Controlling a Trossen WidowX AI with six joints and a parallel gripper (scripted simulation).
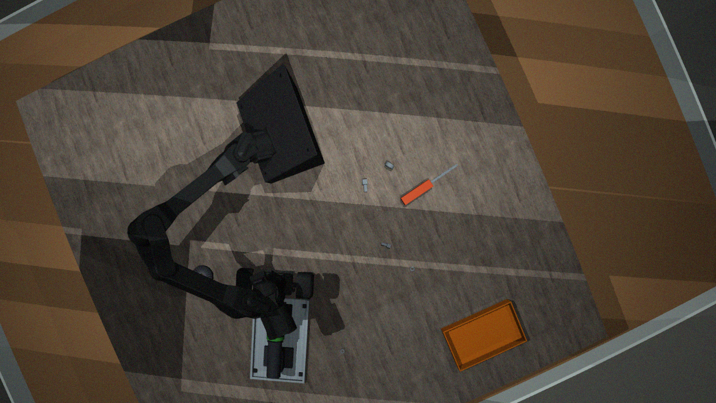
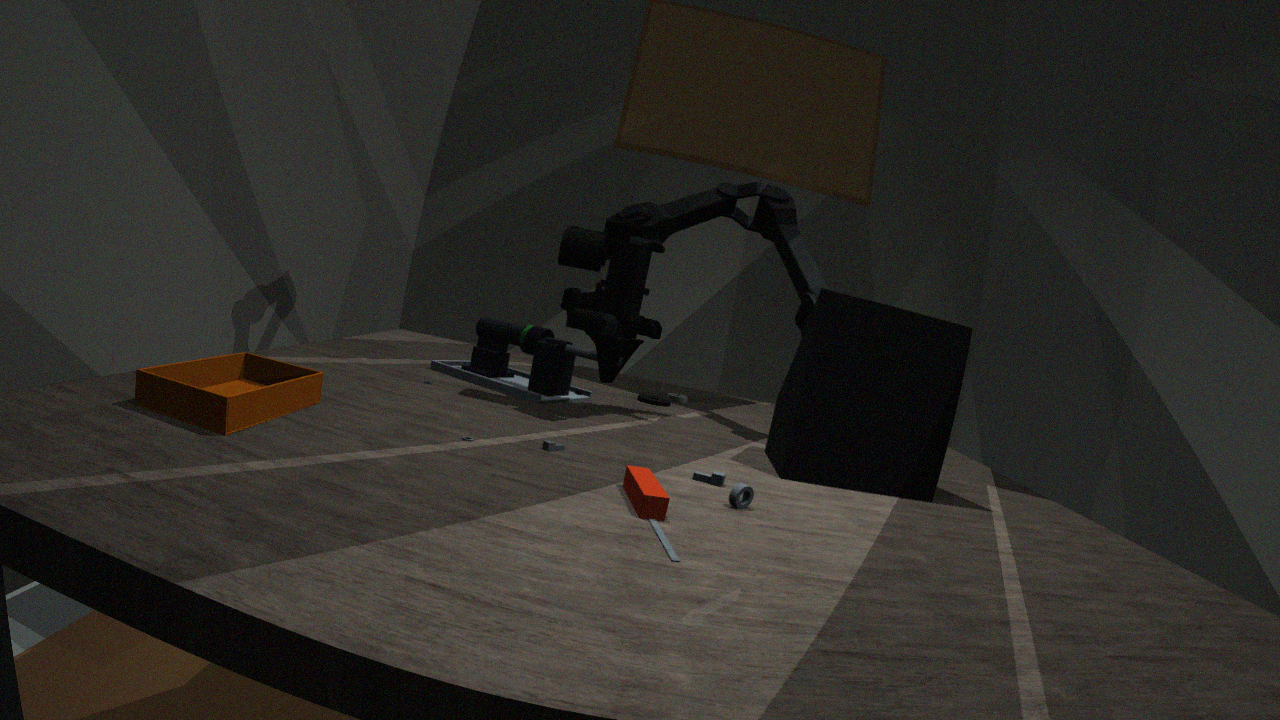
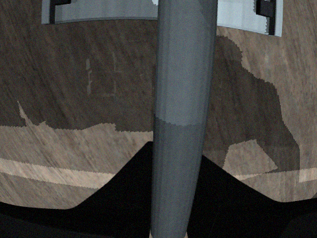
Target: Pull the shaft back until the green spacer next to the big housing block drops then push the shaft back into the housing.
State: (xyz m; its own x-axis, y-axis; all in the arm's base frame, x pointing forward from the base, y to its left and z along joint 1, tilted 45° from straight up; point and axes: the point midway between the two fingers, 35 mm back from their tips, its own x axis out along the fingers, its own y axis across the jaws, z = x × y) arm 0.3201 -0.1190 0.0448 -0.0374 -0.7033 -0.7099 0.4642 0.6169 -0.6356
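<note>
The grey shaft (image 3: 183,82) (image 2: 583,353) runs out level from the near dark block (image 2: 551,368) of the fixture. My gripper (image 3: 165,150) (image 2: 610,374) is shut on the shaft's protruding part, a finger on each side. The green spacer (image 2: 527,335) (image 1: 275,339) is still up in the row of dark round parts, between the near block and the far dark block (image 2: 489,360). The blocks stand on a light grey base (image 1: 301,345) (image 2: 516,385) (image 3: 99,11). The arm hides the near block from above. The shaft's inner end is hidden.
A large black box (image 1: 280,125) (image 2: 868,402) stands by the arm's base. An orange tray (image 1: 485,336) (image 2: 268,402), an orange-handled tool (image 1: 416,192) (image 2: 645,492), a grey ring (image 1: 389,164) (image 2: 741,496) and small grey parts (image 1: 364,184) (image 2: 553,445) lie on the table.
</note>
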